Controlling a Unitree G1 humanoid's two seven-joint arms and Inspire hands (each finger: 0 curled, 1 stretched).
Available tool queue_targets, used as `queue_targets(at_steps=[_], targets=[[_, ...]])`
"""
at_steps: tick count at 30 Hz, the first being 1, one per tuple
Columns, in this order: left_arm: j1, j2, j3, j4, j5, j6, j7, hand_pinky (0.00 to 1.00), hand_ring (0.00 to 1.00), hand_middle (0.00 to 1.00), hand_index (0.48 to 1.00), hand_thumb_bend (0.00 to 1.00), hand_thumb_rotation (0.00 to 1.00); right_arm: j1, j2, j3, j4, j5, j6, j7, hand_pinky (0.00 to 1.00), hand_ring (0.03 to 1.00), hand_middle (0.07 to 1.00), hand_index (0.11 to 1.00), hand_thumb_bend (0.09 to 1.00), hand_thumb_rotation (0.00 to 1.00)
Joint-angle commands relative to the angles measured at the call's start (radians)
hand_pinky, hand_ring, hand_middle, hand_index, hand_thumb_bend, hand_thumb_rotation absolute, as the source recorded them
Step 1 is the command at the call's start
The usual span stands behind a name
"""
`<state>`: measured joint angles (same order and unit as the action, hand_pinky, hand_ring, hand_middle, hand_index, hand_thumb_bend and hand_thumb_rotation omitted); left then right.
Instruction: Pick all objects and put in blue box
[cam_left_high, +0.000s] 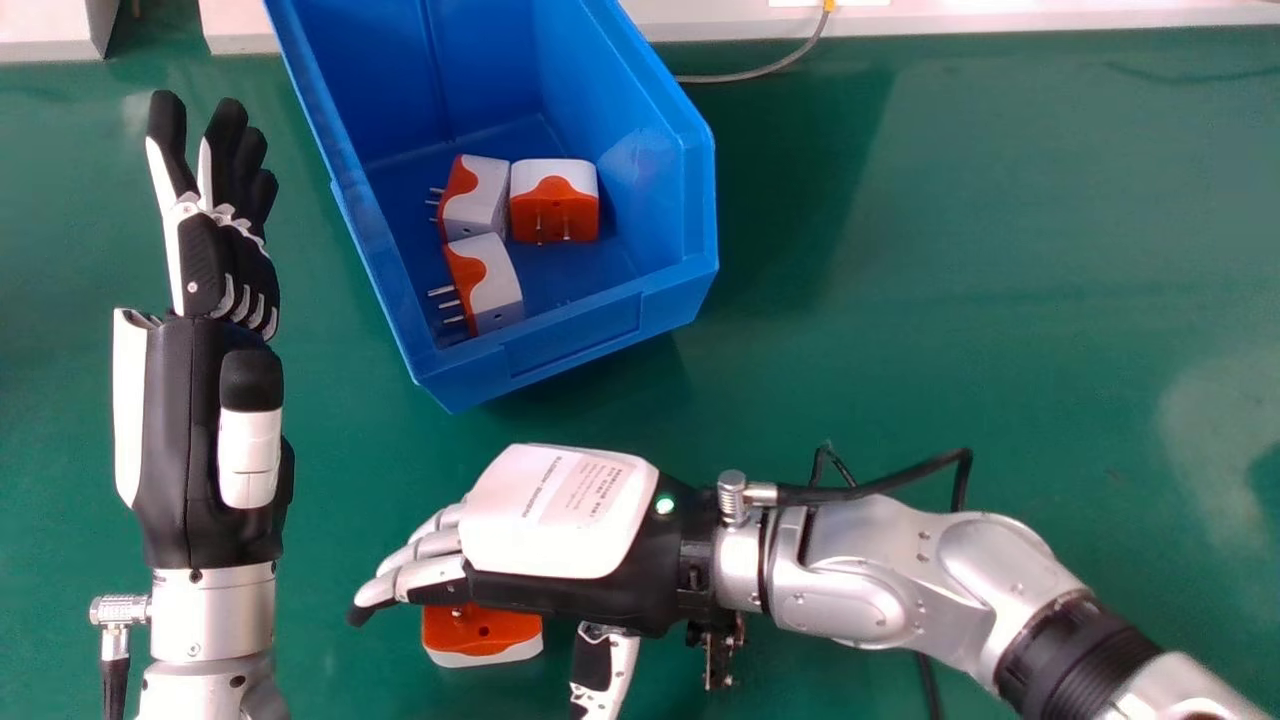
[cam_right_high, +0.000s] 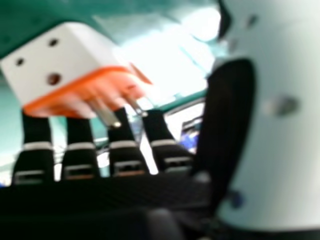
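Preparing to pick up the last visible plug (cam_left_high: 482, 634) seems to be the step in hand, as I judge it. This plug lies on the green table (cam_left_high: 950, 250), outside the blue box (cam_left_high: 572, 345), and it is partly covered by the right hand (cam_left_high: 555, 510) in the head view. The right hand is open: its fingers (cam_left_high: 430, 572) are extended with only a light bend, and the thumb (cam_right_high: 280, 165) stands apart from them. In the right hand view, the plug is between the camera and the fingers, with its metal pins pointing toward them; whether any finger touches it, I cannot tell. Inside the box, three other plugs (cam_left_high: 475, 200) (cam_left_high: 555, 200) (cam_left_high: 485, 285) rest close together near the front wall, so the task looks nearly complete. The left hand (cam_left_high: 180, 430) is beside the box, at the view's left, with straight fingers and holding nothing. The next move calls for bringing the thumb and fingers together on the plug's white body, preferably without pressing on the pins, because a grip there could make it turn or slip. After that, the plug should be lifted above the box's front wall and released inside.
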<state>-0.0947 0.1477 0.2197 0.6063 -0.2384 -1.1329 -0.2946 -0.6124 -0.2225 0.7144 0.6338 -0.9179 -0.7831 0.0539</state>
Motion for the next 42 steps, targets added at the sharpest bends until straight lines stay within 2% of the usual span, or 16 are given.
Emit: queue_targets(at_steps=[1, 19, 23, 30, 42], targets=[[-0.009, 0.008, 0.004, -0.003, -0.005, -0.022, 0.000, 1.00, 1.00, 1.00, 1.000, 0.95, 0.97, -0.042, 0.007, 0.008, -0.010, -0.005, 0.007, 0.000, 0.75, 0.856, 0.866, 0.860, 0.998, 0.24], [-0.008, 0.004, -0.005, -0.009, -0.024, -0.015, -0.017, 1.00, 1.00, 1.00, 1.000, 0.95, 0.97, -0.106, 0.014, 0.046, 0.000, -0.079, 0.065, -0.067, 0.79, 0.880, 0.889, 0.879, 0.995, 0.24], [-0.004, 0.001, -0.007, -0.019, -0.021, -0.014, -0.015, 1.00, 1.00, 1.00, 1.000, 0.96, 0.97, -0.121, 0.019, 0.067, 0.003, -0.105, 0.087, -0.075, 0.79, 0.882, 0.895, 0.882, 0.993, 0.23], [-0.002, 0.004, -0.008, -0.024, -0.024, -0.011, -0.016, 1.00, 1.00, 1.00, 1.000, 0.96, 0.97, -0.148, 0.037, 0.126, 0.039, -0.182, 0.116, -0.141, 0.79, 0.884, 0.903, 0.887, 0.992, 0.23], [0.001, -0.002, -0.008, -0.031, -0.004, -0.017, -0.003, 1.00, 1.00, 1.00, 1.000, 0.96, 0.97, -0.212, 0.099, 0.276, 0.104, -0.296, 0.199, -0.194, 0.76, 0.873, 0.887, 0.880, 0.992, 0.24]])
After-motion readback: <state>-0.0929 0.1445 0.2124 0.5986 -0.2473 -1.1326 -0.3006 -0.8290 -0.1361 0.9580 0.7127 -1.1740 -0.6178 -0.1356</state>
